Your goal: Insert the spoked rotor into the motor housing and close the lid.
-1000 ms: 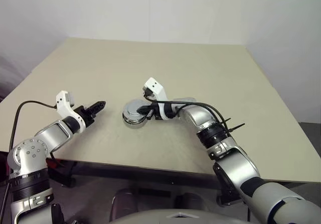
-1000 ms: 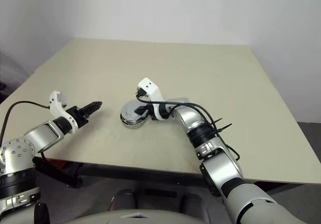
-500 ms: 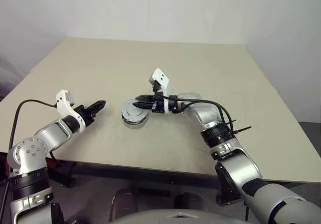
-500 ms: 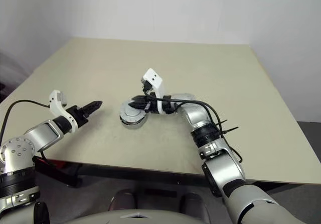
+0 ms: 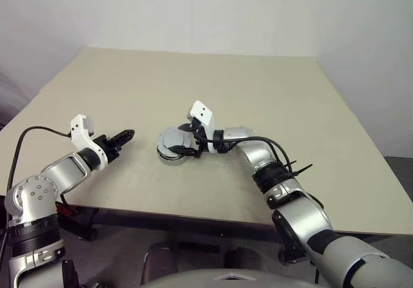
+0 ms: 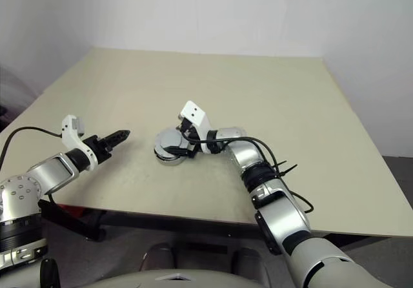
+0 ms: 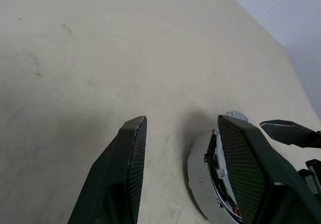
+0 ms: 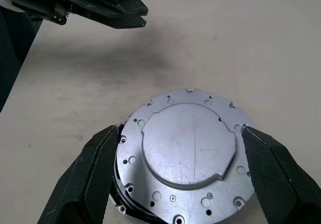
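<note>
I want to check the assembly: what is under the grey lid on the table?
The lid lies askew on the motor housing, of which a dark edge shows beneath. The inside is covered, so the rotor cannot be seen.

My left wrist camera has the motor housing (image 7: 203, 184) half behind my own finger (image 7: 246, 169) and cut off at the frame's edge. On the right wrist camera the lid (image 8: 188, 148) covers whatever sits inside, so I can't see the rotor. Both right fingers (image 8: 95, 179) run out of frame. From the head cameras the lid's cutouts are too small to tell.
</note>
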Motion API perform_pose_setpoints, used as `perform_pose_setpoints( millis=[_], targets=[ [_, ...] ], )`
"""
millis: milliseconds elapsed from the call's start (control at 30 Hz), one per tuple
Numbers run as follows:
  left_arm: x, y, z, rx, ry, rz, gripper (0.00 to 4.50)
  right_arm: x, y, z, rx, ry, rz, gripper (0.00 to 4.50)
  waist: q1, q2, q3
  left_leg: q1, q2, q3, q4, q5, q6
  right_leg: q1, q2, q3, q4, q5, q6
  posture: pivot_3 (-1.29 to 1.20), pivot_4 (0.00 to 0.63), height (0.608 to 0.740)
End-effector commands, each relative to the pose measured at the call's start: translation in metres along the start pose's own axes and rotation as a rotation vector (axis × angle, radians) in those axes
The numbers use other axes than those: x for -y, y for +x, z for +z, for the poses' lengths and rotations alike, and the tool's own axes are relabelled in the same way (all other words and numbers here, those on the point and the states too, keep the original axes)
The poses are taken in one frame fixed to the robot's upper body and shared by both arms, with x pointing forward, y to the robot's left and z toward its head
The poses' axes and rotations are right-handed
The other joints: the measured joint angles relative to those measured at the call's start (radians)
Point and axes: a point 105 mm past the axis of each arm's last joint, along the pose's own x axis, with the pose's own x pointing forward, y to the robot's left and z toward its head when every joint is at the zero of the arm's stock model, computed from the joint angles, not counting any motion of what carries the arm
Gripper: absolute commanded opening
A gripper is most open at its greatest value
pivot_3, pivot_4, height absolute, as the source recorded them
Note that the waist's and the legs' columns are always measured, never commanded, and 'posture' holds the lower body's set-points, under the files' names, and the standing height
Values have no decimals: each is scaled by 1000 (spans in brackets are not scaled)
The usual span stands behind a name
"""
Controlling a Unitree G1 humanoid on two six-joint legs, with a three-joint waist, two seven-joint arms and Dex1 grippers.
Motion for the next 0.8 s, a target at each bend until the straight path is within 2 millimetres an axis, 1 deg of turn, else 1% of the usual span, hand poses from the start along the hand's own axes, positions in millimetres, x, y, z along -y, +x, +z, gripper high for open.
perform_pose_setpoints(
  millis=[33, 400, 567, 667, 733, 800],
  targets=[
    [7, -3, 12, 33, 36, -16, 2382, 4, 3, 14, 28, -47, -15, 4465, 0, 0, 0, 0, 0, 0, 0, 0, 0, 0, 0, 0, 0, 0, 0, 0, 0, 740],
    [7, -5, 13, 35, 43, -12, 2382, 7, 17, 4, 15, -15, -70, 4465, -4, 0, 0, 0, 0, 0, 0, 0, 0, 0, 0, 0, 0, 0, 0, 0, 0, 740],
    [6, -6, 15, 37, 46, -5, 2382, 6, 19, 3, 15, -19, -75, 4465, -8, 0, 0, 0, 0, 0, 0, 0, 0, 0, 0, 0, 0, 0, 0, 0, 0, 740],
    [4, -7, 15, 40, 45, 2, 2382, 7, 18, 3, 18, -20, -72, 3807, -11, 0, 0, 0, 0, 0, 0, 0, 0, 0, 0, 0, 0, 0, 0, 0, 0, 740],
    [3, -8, 16, 42, 45, 5, 2382, 7, 17, 3, 18, -22, -69, 3228, -13, 0, 0, 0, 0, 0, 0, 0, 0, 0, 0, 0, 0, 0, 0, 0, 0, 740],
    [2, -9, 18, 52, 42, 10, 2382, 7, 16, 3, 18, -26, -64, 3197, -13, 0, 0, 0, 0, 0, 0, 0, 0, 0, 0, 0, 0, 0, 0, 0, 0, 740]
  ],
)
